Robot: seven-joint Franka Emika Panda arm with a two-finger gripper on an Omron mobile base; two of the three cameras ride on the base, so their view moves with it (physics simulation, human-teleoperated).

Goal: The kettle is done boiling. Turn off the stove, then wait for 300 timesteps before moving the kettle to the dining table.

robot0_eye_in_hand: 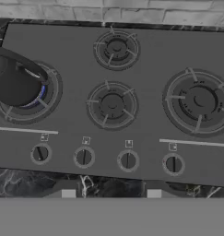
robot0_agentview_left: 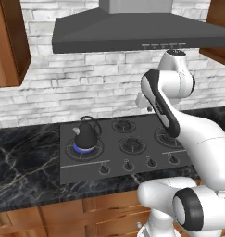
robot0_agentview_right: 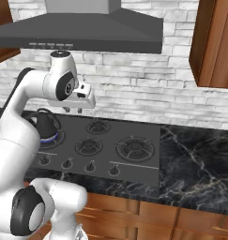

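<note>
The dark dome-shaped kettle [robot0_agentview_left: 86, 135] [robot0_agentview_right: 45, 124] [robot0_eye_in_hand: 14, 85] stands on the front left burner of the stove [robot0_agentview_left: 132, 159] [robot0_agentview_right: 110, 140] [robot0_eye_in_hand: 145, 73]. A blue flame [robot0_agentview_left: 84, 149] [robot0_eye_in_hand: 39, 94] burns under it. Several black knobs [robot0_eye_in_hand: 83, 157] line the stove's front edge. My gripper [robot0_agentview_right: 80, 110] [robot0_eye_in_hand: 111, 194] hangs high over the middle of the cooktop and points down. Its fingertips [robot0_eye_in_hand: 68, 193] stand apart with nothing between them, well clear of the kettle and the knobs. The dining table is out of view.
A grey range hood [robot0_agentview_left: 132, 32] [robot0_agentview_right: 87, 33] overhangs the stove just above my arm. Black marble counter [robot0_agentview_left: 26, 162] [robot0_agentview_right: 195, 159] runs on both sides. Wooden wall cabinets [robot0_agentview_left: 9, 41] [robot0_agentview_right: 214, 42] flank the hood, with white brick behind.
</note>
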